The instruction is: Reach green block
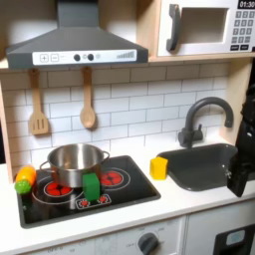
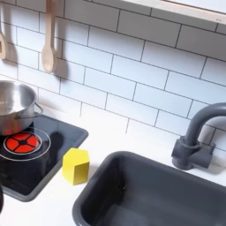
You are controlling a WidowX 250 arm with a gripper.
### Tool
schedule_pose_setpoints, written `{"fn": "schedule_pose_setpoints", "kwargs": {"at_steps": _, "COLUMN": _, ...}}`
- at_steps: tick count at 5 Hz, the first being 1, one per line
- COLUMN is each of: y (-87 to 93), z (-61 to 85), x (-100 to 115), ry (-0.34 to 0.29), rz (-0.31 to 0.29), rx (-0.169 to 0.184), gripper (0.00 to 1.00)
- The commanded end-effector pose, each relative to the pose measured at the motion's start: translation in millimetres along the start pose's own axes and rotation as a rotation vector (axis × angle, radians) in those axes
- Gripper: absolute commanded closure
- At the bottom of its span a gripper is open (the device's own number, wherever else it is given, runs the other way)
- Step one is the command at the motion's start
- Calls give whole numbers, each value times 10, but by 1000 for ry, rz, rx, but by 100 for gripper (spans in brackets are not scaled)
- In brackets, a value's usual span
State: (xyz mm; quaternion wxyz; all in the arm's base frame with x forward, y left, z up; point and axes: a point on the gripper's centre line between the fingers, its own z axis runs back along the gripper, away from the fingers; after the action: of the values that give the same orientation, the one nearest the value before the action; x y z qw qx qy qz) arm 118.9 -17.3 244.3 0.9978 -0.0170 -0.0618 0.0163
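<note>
The green block (image 1: 91,185) is a small bright green upright piece standing on the black stovetop (image 1: 129,187), just in front of the steel pot (image 1: 75,159) in the first exterior view. My gripper (image 1: 241,171) hangs as a dark shape at the first exterior view's right edge, over the right end of the sink (image 1: 204,167) and far from the block. Its fingers blend into the dark arm, so I cannot make out whether they are apart. Nothing is seen in them.
A yellow block (image 1: 158,167) (image 2: 76,166) stands on the counter between stove and sink. A lime-green toy fruit with an orange piece (image 1: 24,179) lies at the stove's left. The faucet (image 1: 204,115) (image 2: 199,137) rises behind the sink; wooden utensils (image 1: 88,100) hang on the tiled wall.
</note>
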Motion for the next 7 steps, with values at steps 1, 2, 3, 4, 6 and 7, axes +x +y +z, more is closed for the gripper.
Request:
{"fn": "schedule_pose_setpoints", "kwargs": {"at_steps": 1, "y": 0, "z": 0, "x": 0, "ry": 0, "rz": 0, "rx": 0, "gripper": 0}}
{"fn": "schedule_pose_setpoints", "kwargs": {"at_steps": 2, "y": 86, "z": -45, "x": 152, "ry": -20, "rz": 11, "rx": 1, "gripper": 0}}
{"fn": "schedule_pose_setpoints", "kwargs": {"at_steps": 3, "y": 207, "z": -105, "x": 284, "ry": -18, "rz": 22, "rx": 16, "gripper": 0}}
{"fn": "schedule_pose_setpoints", "kwargs": {"at_steps": 4, "y": 392, "z": -130, "x": 433, "ry": -12, "rz": 34, "rx": 32, "gripper": 0}}
{"fn": "schedule_pose_setpoints", "kwargs": {"at_steps": 6, "y": 639, "z": -163, "x": 704, "ry": -25, "rz": 27, "rx": 57, "gripper": 0}}
{"fn": "schedule_pose_setpoints", "kwargs": {"at_steps": 7, "y": 730, "z": -182, "x": 840, "ry": -31, "rz": 37, "rx": 56, "gripper": 0}}
